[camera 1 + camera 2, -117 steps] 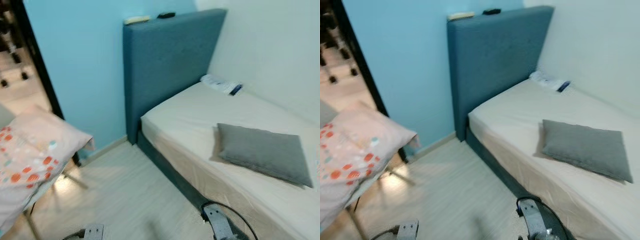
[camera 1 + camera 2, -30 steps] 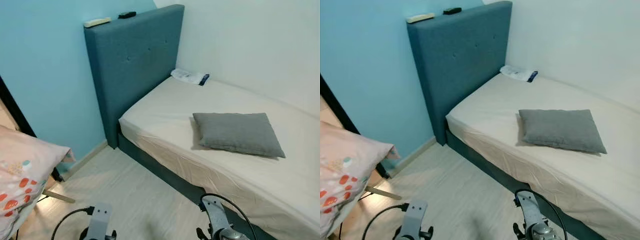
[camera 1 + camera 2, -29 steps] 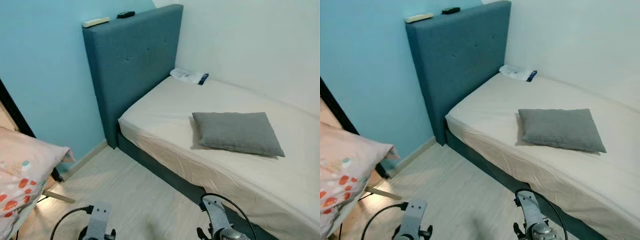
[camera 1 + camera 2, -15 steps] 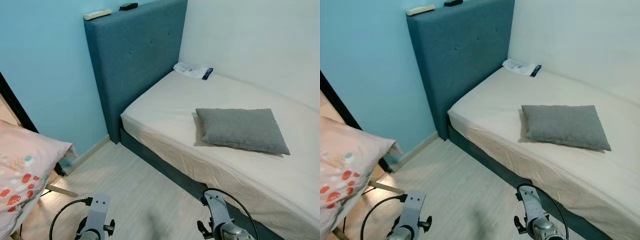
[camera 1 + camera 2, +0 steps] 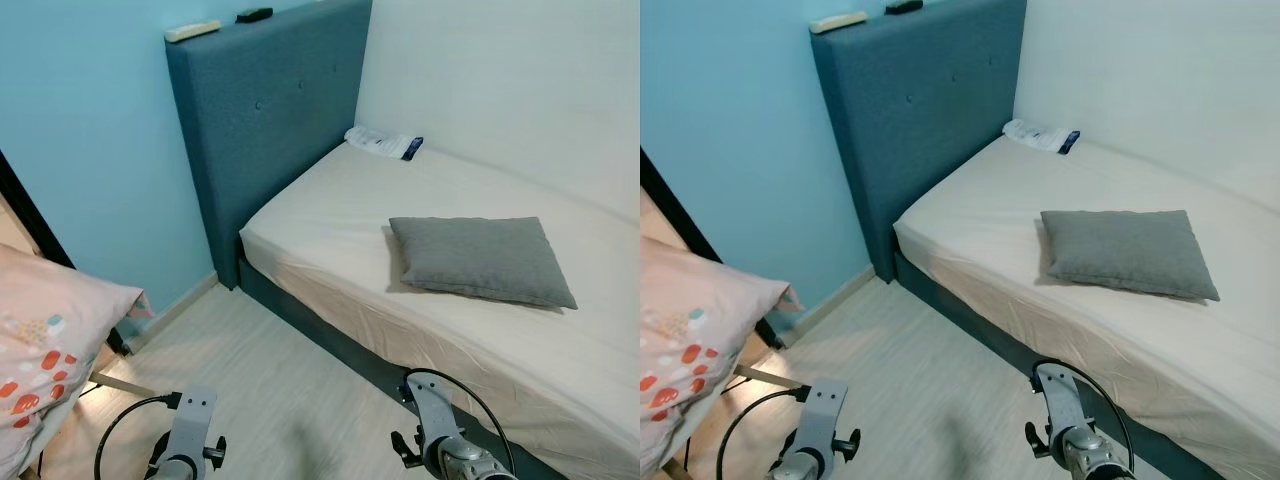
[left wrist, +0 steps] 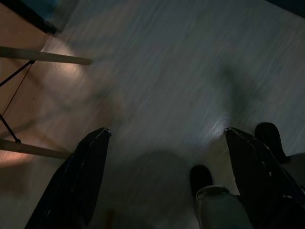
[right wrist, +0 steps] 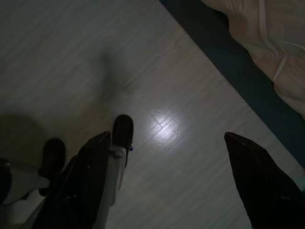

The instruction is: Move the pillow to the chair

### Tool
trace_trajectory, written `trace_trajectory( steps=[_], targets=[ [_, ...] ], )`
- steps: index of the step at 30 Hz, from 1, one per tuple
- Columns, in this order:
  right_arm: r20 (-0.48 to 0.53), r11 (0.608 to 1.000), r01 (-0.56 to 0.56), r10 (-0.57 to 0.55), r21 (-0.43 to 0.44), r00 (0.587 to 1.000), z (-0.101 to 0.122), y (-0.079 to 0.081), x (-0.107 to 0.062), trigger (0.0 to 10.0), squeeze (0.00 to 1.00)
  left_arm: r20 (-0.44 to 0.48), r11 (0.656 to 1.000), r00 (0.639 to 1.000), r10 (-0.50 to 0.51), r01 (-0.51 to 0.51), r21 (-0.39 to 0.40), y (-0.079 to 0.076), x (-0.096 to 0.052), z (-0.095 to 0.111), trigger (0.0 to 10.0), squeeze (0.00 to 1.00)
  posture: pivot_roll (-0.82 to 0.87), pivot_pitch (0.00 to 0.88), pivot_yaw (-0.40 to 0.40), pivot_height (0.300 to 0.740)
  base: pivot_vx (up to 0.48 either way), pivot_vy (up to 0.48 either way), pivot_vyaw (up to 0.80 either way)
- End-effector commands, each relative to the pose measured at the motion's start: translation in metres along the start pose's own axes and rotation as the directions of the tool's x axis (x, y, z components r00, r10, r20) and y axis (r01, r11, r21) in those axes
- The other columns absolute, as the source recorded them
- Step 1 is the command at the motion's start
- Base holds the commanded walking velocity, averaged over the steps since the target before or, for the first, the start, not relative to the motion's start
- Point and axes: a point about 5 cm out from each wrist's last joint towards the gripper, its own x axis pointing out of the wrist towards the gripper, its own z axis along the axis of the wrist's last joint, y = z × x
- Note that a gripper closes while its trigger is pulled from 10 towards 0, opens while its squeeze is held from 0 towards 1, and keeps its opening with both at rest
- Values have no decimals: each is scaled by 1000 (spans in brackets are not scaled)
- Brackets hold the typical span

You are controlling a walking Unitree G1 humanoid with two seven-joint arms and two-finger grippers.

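The bed (image 5: 330,220) runs off the right edge, its foot out of sight. A patterned pillow (image 5: 45,345) is cut by the left edge, hiding whatever it rests on. Two small objects (image 5: 220,23) on the headboard (image 5: 265,130) are too small to name. Both arms are cropped at the bottom. The left wrist view's floor (image 6: 157,71) is dim and smeared.

Both arms are held low at the near edge of the head views, wrists pointed down. The left tool (image 6: 164,138) is spread wide, its two black fingers well apart. The right tool (image 7: 167,143) is likewise spread wide, empty.
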Motion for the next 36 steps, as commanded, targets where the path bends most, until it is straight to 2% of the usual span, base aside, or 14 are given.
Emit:
trace_trajectory(
  steps=[1,14,26,27,33,36],
  targets=[
    [4,1000,0,0,26,1000,0,2,0,10000,0,-14,1000,1000,9,-9,0,5,-1,-3,10000,0,-17,43,-54,740,0,0,0],
    [8,999,-16,16,39,1000,-1,8,1,10000,0,-31,1000,999,6,-7,-2,4,-3,-9,10000,0,-14,52,-48,740,0,0,0],
    [22,997,-21,20,73,1000,2,12,2,10000,0,-26,1000,1000,-1,2,18,6,-2,-7,10000,0,-21,65,-24,740,0,0,0],
    [24,995,-18,15,95,1000,2,12,2,10000,0,-27,1000,1000,3,-3,0,6,-2,-6,10000,0,-11,62,-25,740,0,0,0],
    [10,996,-20,19,89,1000,3,12,2,10000,0,-39,1000,999,2,-2,-18,-1,-2,-9,10000,0,-14,62,-48,740,0,0,0],
    [-11,996,-34,35,86,999,-2,14,2,10000,0,-81,993,996,29,-37,-110,-3,-7,-24,10000,0,-17,62,-62,740,0,0,-652]
  ],
)
